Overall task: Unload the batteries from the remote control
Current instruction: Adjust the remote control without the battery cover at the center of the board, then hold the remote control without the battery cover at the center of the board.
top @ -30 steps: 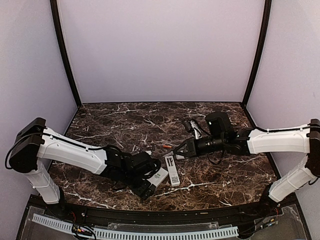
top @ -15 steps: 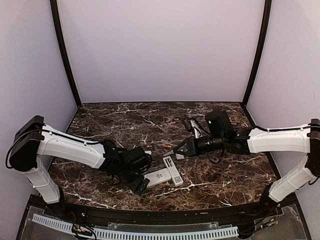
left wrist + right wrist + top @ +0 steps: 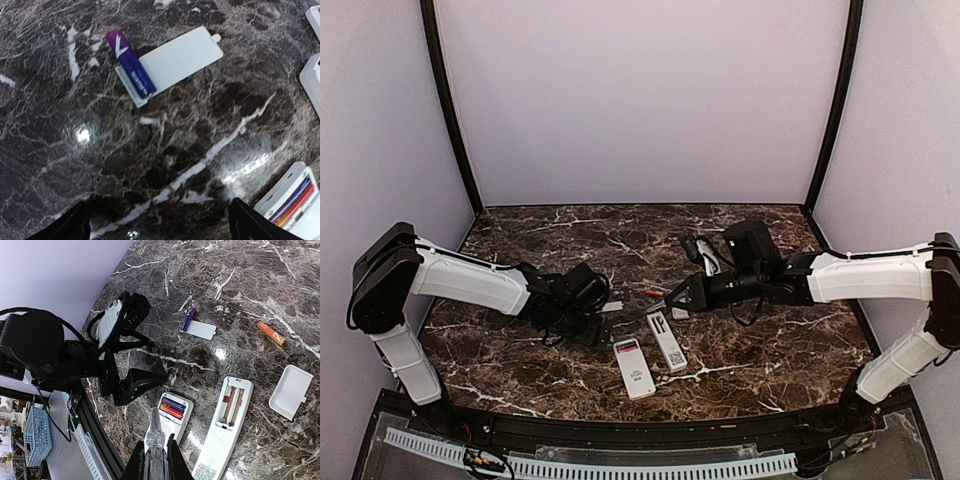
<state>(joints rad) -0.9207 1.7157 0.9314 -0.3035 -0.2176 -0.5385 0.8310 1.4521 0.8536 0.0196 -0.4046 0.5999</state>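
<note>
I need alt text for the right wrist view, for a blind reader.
Two white remotes lie open on a dark marble table: the smaller remote holds purple and red batteries, the longer remote looks empty. The right gripper, shut on a thin stick, points toward them.

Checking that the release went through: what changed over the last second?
The left gripper let go of the white rectangular remote, which now lies nearer the front edge, and pulled back to the left. The right gripper stays shut on its thin pale tool; the second white remote has not moved.
</note>
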